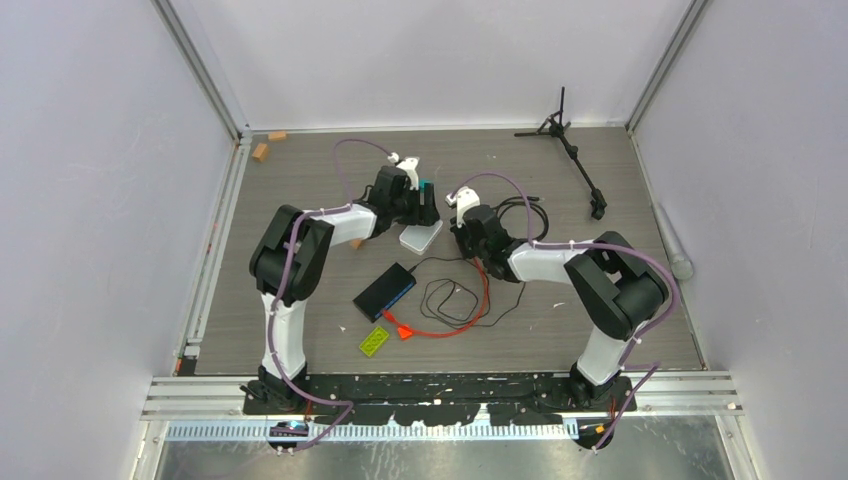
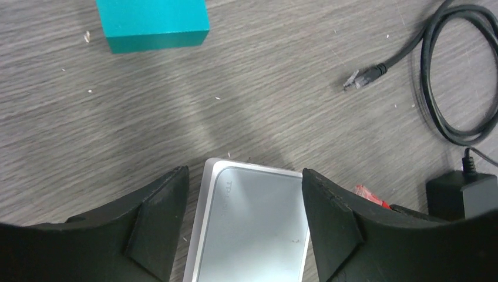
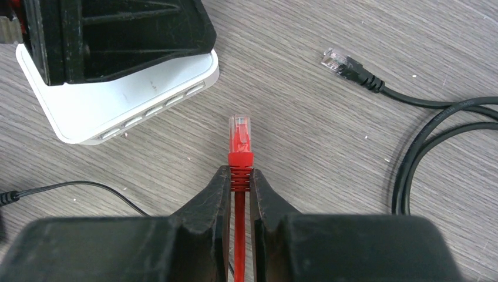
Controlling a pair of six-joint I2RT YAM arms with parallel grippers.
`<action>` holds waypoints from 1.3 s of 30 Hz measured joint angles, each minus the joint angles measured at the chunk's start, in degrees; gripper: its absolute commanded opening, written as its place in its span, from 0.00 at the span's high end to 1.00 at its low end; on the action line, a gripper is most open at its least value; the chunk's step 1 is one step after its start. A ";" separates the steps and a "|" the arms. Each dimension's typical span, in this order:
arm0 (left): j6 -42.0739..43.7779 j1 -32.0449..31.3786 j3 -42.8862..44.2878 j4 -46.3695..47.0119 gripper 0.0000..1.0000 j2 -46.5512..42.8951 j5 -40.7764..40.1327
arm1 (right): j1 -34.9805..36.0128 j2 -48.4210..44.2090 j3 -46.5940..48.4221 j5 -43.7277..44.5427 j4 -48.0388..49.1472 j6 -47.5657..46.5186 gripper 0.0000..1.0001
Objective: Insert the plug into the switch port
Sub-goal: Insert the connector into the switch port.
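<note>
Pointing away from the right gripper (image 3: 239,185), the plug (image 3: 240,138).

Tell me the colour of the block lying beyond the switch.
Teal. The block shows best in the left wrist view, on the table past the white switch.

The top camera looks down from high behind the arm bases over the whole grey wood-grain worktop (image 1: 300,330). Each wrist camera looks down past its own black fingers (image 2: 329,223) from close above the worktop. Both wrist views share the flat white plastic switch box (image 2: 252,229) and the black cable's clear-tipped connector (image 3: 337,60) further right; the top view shows that box small at mid-worktop.
</note>
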 measured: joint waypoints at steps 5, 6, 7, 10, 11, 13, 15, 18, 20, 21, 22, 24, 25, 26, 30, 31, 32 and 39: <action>0.20 0.26 0.00 0.13 0.36 0.20 3.34 | 0.00 0.52 -0.52 -0.17 2.10 0.07 0.99; 0.28 0.31 0.00 0.04 0.38 0.20 3.69 | 0.00 0.79 -0.55 -0.17 2.36 0.04 0.99; 0.31 0.33 0.00 -0.07 0.39 0.22 4.17 | 0.00 1.07 -0.55 -0.17 2.60 0.04 0.99; 0.46 0.35 0.09 -0.13 0.42 0.44 5.09 | -0.02 1.81 -0.57 -0.57 3.17 0.04 1.00; 0.48 0.37 0.22 -0.13 0.42 0.59 5.44 | -0.11 2.12 -0.59 -0.90 3.50 0.04 0.99; 0.48 0.37 0.55 -0.15 0.42 0.92 6.14 | -0.22 2.62 -0.59 -1.88 3.96 0.04 1.00; 0.48 0.37 0.90 -0.17 0.42 1.18 6.75 | -0.28 3.04 -0.63 -3.10 4.17 0.04 0.99; 0.48 0.37 1.14 -0.22 0.42 1.38 7.23 | -0.50 3.34 -0.74 -4.79 4.50 0.04 1.00; 0.48 0.37 1.16 -0.24 0.42 1.38 7.28 | -0.50 3.48 -0.74 -5.53 4.85 -0.20 1.00; 0.48 0.37 1.16 -0.24 0.42 1.38 7.30 | -0.50 3.48 -0.74 -5.86 4.92 -0.35 0.99; 0.48 0.37 1.18 -0.24 0.42 1.40 7.32 | -0.50 3.48 -0.74 -6.10 5.05 -0.42 0.99; 0.48 0.37 1.36 -0.39 0.42 1.51 7.37 | -0.50 3.48 -0.74 -6.49 5.27 -0.55 1.00; 0.48 0.37 1.49 -0.50 0.42 1.57 7.37 | -0.50 3.48 -0.74 -6.64 5.27 -0.61 0.99; 0.48 0.37 1.57 -0.55 0.42 1.62 7.39 | -0.50 3.48 -0.74 -6.84 5.25 -0.63 0.99; 0.46 0.37 1.73 -0.68 0.42 1.70 7.41 | -0.50 3.48 -0.74 -7.32 5.25 -0.90 0.99; 0.46 0.37 1.77 -0.70 0.42 1.73 7.43 | -0.50 3.48 -0.74 -7.48 5.25 -0.98 1.00; 0.46 0.37 1.81 -0.70 0.42 1.75 7.48 | -0.50 3.48 -0.74 -7.65 5.25 -1.09 1.00; 0.46 0.37 2.01 -0.76 0.43 1.92 7.67 | -0.50 3.48 -0.74 -8.20 5.22 -1.77 0.99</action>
